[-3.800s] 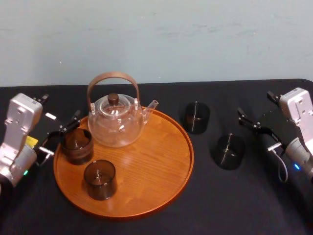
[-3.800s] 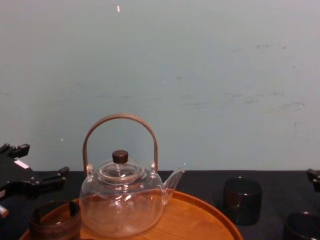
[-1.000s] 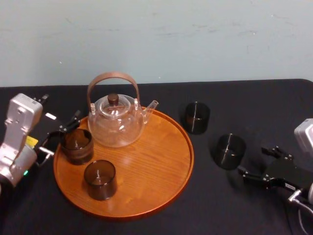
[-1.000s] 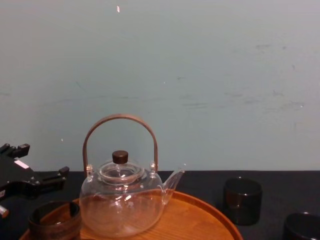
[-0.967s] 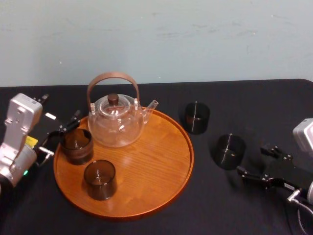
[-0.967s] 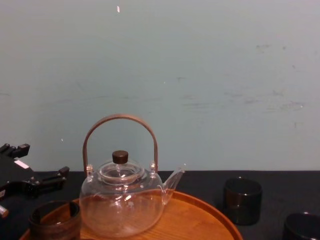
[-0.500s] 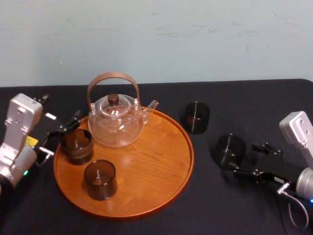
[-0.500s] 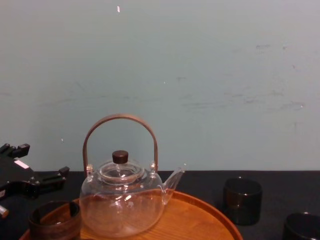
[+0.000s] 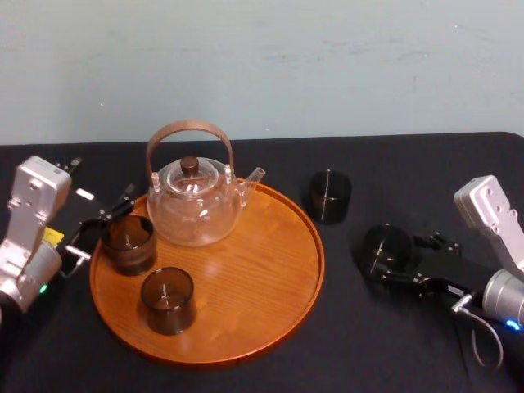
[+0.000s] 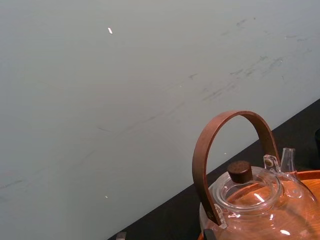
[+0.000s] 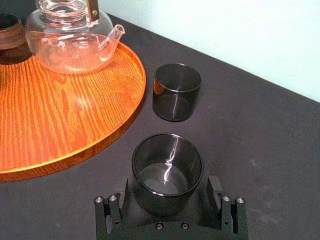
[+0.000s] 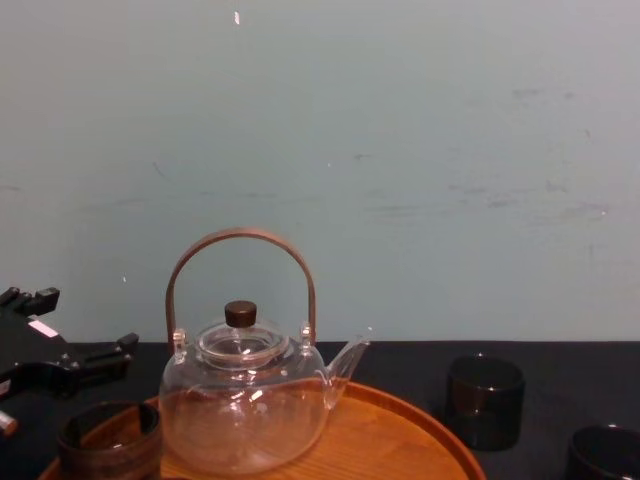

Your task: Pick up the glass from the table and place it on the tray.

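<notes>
Head view looks down on a table [image 9: 393, 344] draped in black cloth, set against a pale blue-green wall [image 9: 327, 65]. On its left half lies the tray [image 9: 270, 303], round, orange-brown and low-rimmed. The tray carries a clear teapot [image 9: 194, 209] with a bent wooden handle at its far side and two brown cups [image 9: 128, 243] [image 9: 167, 300] near its left edge. Whether the teapot holds liquid is hard to judge. The glass [image 9: 386, 250], dark and cylindrical, stands on the cloth to the right of the tray and apart from its rim. It is upright with its mouth up and its long axis vertical, and the right wrist view shows its bare bottom. The right gripper [image 9: 397, 258] reaches in low from the right with its jaws spread wide, one finger on each side of the glass. A second glass [image 9: 329, 196] stands farther back, close to the tray's rim. The left gripper [image 9: 102, 228] sits at the tray's left edge beside the rear brown cup, its fingers apparently spread.
</notes>
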